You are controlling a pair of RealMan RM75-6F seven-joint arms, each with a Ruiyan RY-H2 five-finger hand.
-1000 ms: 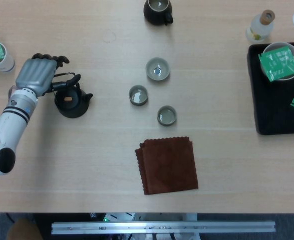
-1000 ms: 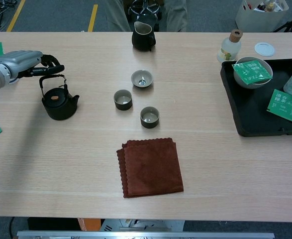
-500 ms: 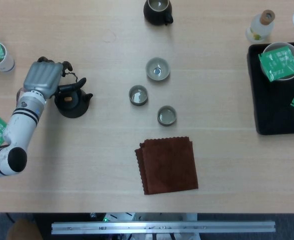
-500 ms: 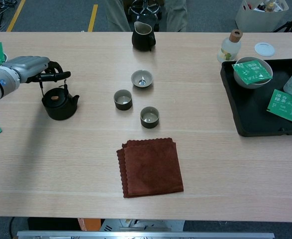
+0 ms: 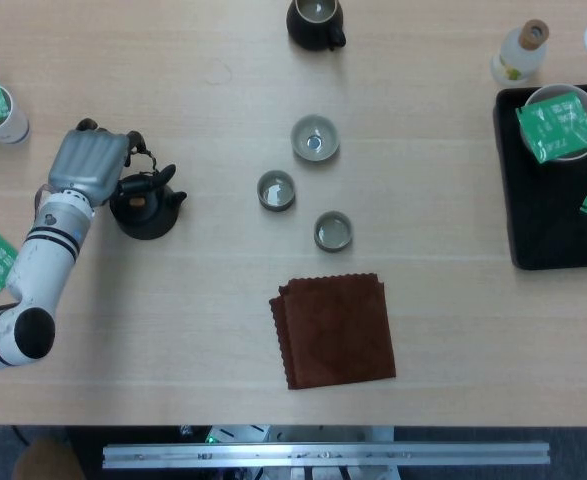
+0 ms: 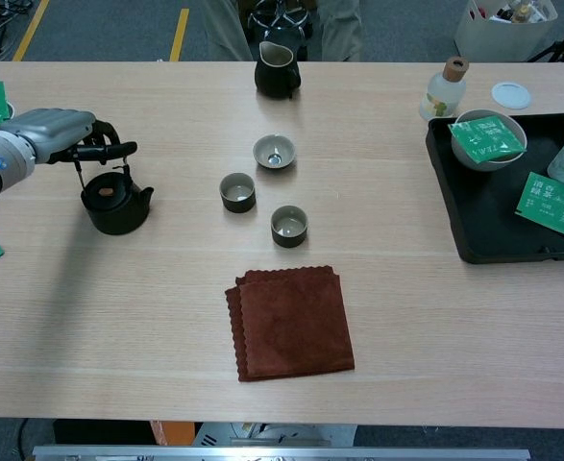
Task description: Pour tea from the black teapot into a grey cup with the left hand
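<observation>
Left hand point(image 5: 90, 163) has shifted a little toward the counter's middle over the last second and come down over the black teapot point(image 5: 145, 204). The fingers point(image 6: 109, 150) now lie along the raised wire handle point(image 6: 99, 163). Whether they are clamped on it I cannot tell: from the chest view they look hooked over the bail, but the contact itself is hidden under the hand. The teapot sits on the counter point(image 5: 173, 330), far left, in nearly the same spot, well apart from the cups.

Judgement: this is the grasp step. No lift and no pour yet, so the task is at an early stage.

Right hand: not visible in either view.

Counts:
- Grey cups: three, clustered mid-counter. Far cup point(image 5: 314, 138), left cup point(image 5: 275, 190), near cup point(image 5: 333, 231).
- Black teapot with wire handle: one. A second dark pitcher point(image 5: 316, 22) stands at the far edge.
- Brown cloth point(image 5: 334, 329): one, folded, just in front of the cups.
- Black tray point(image 5: 533, 240): one, on the right side.
- Bottle point(image 5: 521, 52): one, beside the tray.
</observation>
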